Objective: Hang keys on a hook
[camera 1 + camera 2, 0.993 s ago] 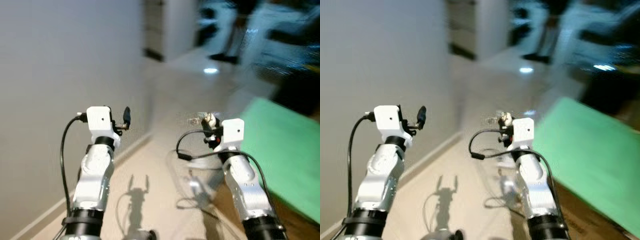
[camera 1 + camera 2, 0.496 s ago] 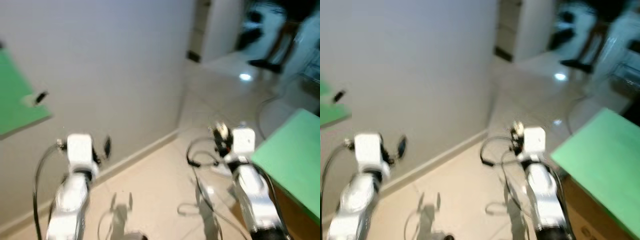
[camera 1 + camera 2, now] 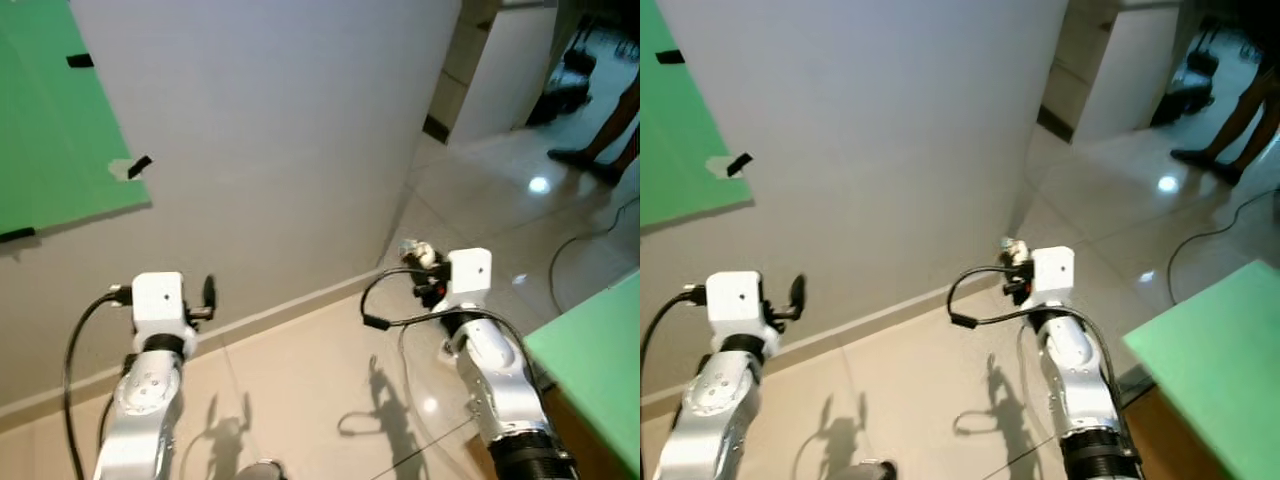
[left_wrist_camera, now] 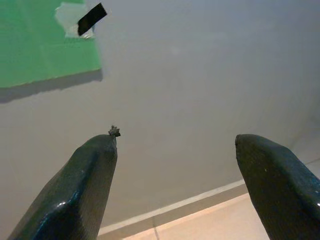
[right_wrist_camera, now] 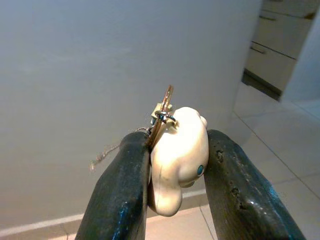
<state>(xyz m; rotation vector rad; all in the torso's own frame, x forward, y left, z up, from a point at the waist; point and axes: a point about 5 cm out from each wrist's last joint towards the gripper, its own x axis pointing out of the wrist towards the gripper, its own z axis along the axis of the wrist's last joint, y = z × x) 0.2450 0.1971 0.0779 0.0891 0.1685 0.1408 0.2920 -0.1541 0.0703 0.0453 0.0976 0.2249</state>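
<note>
Plain grey wall point(image 3: 280, 150) ahead; right gripper point(image 5: 172, 165) pinches the keys point(image 5: 176, 150) by the smooth, light charm, ring dangling loose; left gripper point(image 4: 175, 165) spread, empty.

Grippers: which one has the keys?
The right gripper: shut on the keys with their cream charm. The left gripper is open, holding nothing.

Silver arms w/ white wrist blocks, black cables looped alongside, black collars, glossy black fingers point(image 4: 75, 195).

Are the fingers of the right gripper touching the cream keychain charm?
Touching. In the right wrist view both fingers of the right gripper press against the cream keychain charm, with no gap on either side.
</note>
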